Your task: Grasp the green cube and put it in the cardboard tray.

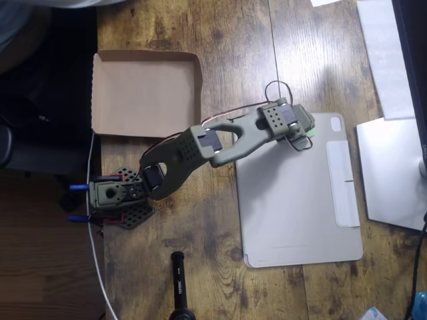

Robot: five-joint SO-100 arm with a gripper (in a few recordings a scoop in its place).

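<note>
Overhead view: black handle (pixel 180 280) lettering too blurred.

The olive-green arm (pixel 220 143) stretches from its base at the table's left edge out over the grey tablet cover (pixel 297 200). Its gripper (pixel 307 132) sits at the cover's top edge, a sliver of the green cube (pixel 311 133) peeking beneath. The cardboard tray (pixel 143 93) lies well apart, upper left.

Olive arm (pixel 200 147) stretched right in overhead view, tool (pixel 308 130) pointing down, jaws hidden
</note>
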